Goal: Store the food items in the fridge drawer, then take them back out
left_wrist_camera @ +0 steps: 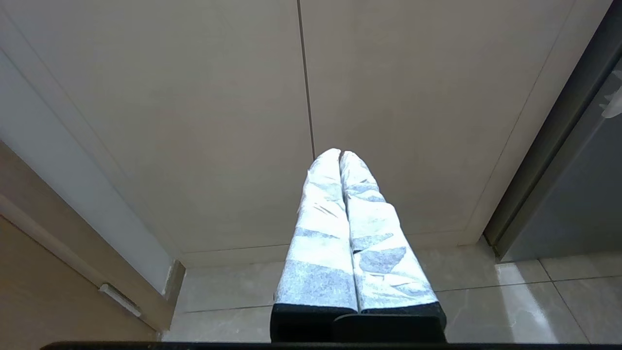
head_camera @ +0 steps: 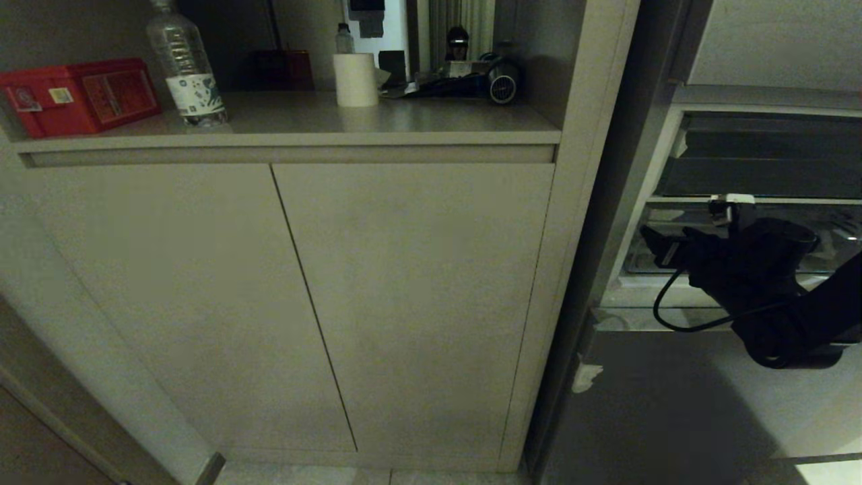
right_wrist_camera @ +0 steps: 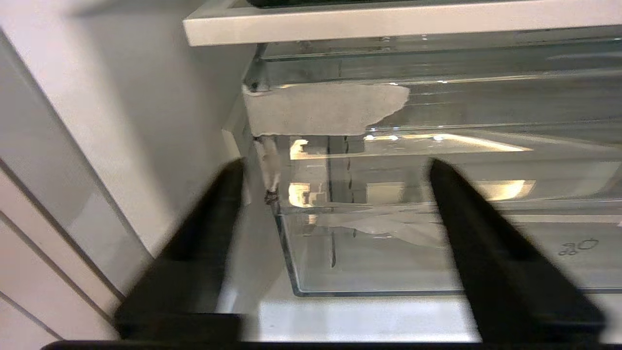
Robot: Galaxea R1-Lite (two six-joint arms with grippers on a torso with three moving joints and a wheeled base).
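left part of the head view: a closed two-door cabinet (head_camera: 296, 303) fills the frame, with a red box (head_camera: 81, 94), a clear water bottle (head_camera: 185, 67) and a white paper roll (head_camera: 355, 79) on the shelf above it. the left gripper (left_wrist_camera: 340, 154) appears only in the left wrist view, centre of frame, its taped fingers (left_wrist_camera: 320, 233) pressed together with nothing between them, pointing at the cabinet doors above the tiled floor (left_wrist_camera: 486, 301); this arm looks parked.

right part of the head view: the open fridge, where the right gripper (head_camera: 656, 244) reaches in at mid-height. in the right wrist view its two dark fingers (right_wrist_camera: 486, 253) stand well apart with nothing between them, somewhat blurred.

the fridge drawer (right_wrist_camera: 437, 272), clear plastic with a white tape scrap (right_wrist_camera: 320, 109) at its upper left corner, lies directly ahead of the right gripper, under a white shelf edge (right_wrist_camera: 388, 22). its long axis runs across the frame, left to right, so the front lip crosses the gap between the fingers. the near left corner sits between them; most of the drawer extends to the right.

the food items are not visible in any view; whether they lie inside the drawer cannot be told. the right arm is clearly the nearer one, and the coming move probably turns on catching that front lip squarely.
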